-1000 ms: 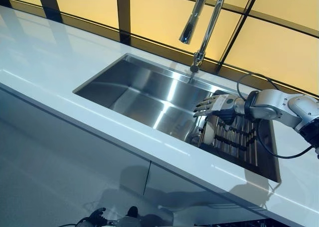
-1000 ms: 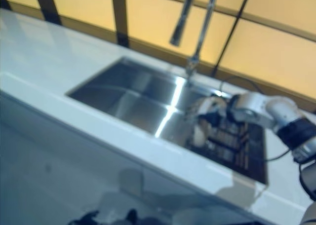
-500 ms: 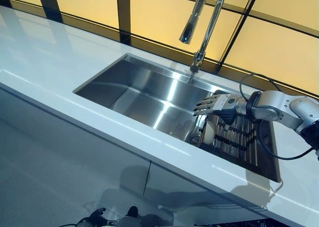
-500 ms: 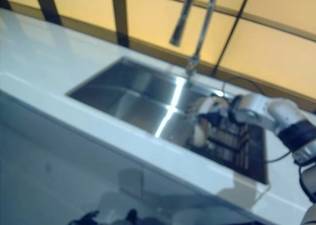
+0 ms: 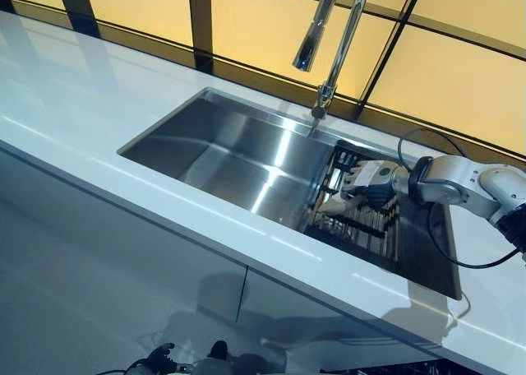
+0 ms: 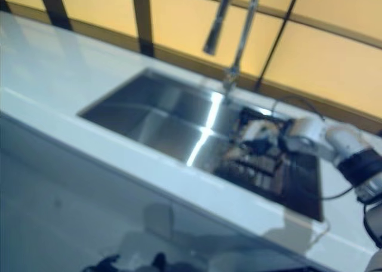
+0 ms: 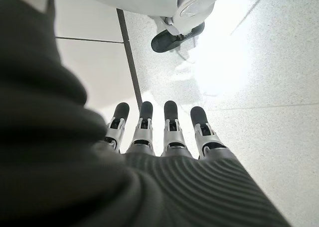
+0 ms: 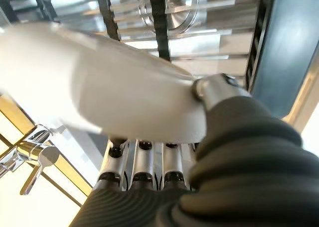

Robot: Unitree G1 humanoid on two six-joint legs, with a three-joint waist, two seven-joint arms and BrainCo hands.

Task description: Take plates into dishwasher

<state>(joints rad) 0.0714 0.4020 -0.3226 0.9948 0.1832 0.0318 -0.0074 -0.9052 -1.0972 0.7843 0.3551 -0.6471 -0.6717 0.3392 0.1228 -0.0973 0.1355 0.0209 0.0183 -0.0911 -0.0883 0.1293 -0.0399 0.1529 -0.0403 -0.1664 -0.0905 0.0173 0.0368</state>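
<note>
A white plate lies tilted over the dark rack in the sink.

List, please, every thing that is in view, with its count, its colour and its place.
Plate: one, white, held over the rack in the sink.
Rack: one, dark, at the right end of the sink.
Sink: one, steel, set in the counter.
Faucet: one, silver, behind the sink.
Counter: one, white, around the sink.
Right hand: shut on the plate.
Left hand: open, hanging above the floor.
</note>
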